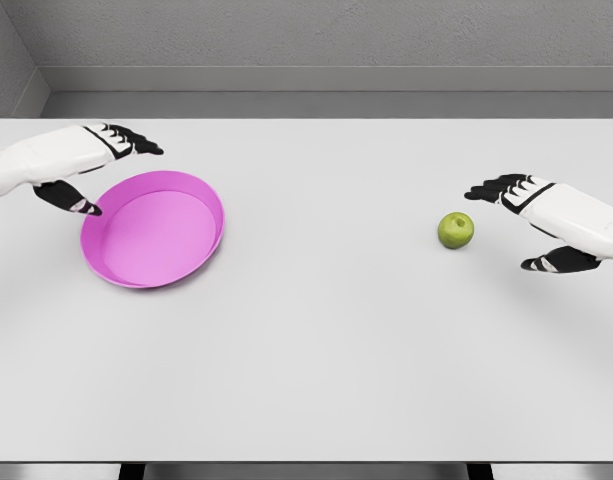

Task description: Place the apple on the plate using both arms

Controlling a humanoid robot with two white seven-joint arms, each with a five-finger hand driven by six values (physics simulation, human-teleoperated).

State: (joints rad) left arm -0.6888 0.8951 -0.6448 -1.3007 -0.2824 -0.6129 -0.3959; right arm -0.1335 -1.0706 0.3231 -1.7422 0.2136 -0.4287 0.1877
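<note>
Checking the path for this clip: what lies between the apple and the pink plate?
Nothing: in the head view only bare white table separates the apple from the plate.

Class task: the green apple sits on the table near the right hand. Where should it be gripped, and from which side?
Grip the apple around its round middle, coming from its right, where the open right hand already waits. It sits stem-up with bare table all around, so nothing blocks a side approach.

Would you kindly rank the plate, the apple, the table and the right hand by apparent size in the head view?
1. Table, spanning nearly the whole picture.
2. Plate, pink and broad.
3. Right hand, open beside the apple; only slightly nearer the camera, so this ranking seems safe.
4. Apple, smallest.
</note>
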